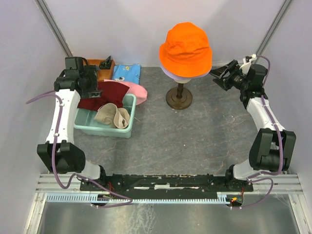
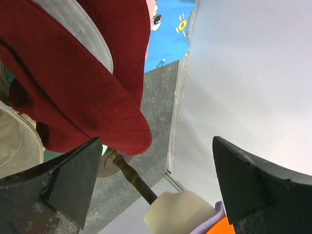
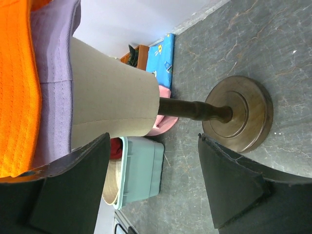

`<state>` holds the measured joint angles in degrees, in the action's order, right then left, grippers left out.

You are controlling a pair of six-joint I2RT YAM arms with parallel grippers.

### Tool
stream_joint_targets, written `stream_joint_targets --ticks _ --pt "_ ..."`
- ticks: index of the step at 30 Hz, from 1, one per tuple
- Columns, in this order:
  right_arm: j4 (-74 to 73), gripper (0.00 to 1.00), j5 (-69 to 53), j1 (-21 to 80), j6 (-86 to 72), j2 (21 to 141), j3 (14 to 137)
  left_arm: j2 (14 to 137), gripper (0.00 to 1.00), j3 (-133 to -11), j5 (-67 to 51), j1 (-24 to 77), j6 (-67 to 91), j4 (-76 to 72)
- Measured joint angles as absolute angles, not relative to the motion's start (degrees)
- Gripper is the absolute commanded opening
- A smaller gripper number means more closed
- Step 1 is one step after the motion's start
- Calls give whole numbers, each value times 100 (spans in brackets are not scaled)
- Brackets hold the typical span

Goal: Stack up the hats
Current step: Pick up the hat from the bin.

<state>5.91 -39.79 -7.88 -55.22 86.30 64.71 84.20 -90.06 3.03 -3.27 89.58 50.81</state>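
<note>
Bin [image 1: 103, 130] and stand [image 1: 179, 97] with orange hat [image 1: 186, 48] flank an open tabletop [image 1: 204, 139] lane.

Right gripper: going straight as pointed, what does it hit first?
Probably the cream mannequin head, near where the dark stand stem enters it, just below the lavender hat brim. Nothing lies between in the wrist view, though depth is unclear.

- Bright, even light falls from overhead; on the worktop [image 1: 204, 141] there is only a soft, faint shadow around the stand base [image 1: 179, 98].
- The orange hat [image 1: 185, 48] glows so strongly that its folds flatten out.
- Left wrist view: the wall [image 2: 253, 73] washes to near white. The dark red hat [image 2: 73, 73] is crisp, its weave showing, and the left hand [image 2: 156, 141] looks dark and soft-edged.
- Right wrist view: the right hand [image 3: 153, 136] is almost black, and the stand base carries a mild sheen.
</note>
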Motion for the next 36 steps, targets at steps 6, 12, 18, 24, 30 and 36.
stream_joint_targets --ticks 6,12,18,24,30,36 --pt "596 80 -3979 -880 -5527 8630 6469 8453 99 -9004 287 -342 8956 5140" --pt "600 80 -3981 -899 -5546 8632 6469 8438 99 -8602 266 -342 8954 5017" --pt "602 80 -3981 -930 -5546 8630 6469 8484 99 -8348 248 -357 8952 4974" --pt "635 80 -3981 -956 -5555 8630 6469 8549 99 -8340 213 -386 8930 4788" --pt "690 80 -3981 -967 -5577 8630 6453 8621 99 -8132 -19 -405 8862 4565" --pt "735 80 -3981 -976 -5631 8630 6423 8541 99 -7918 -237 -405 8608 4460"
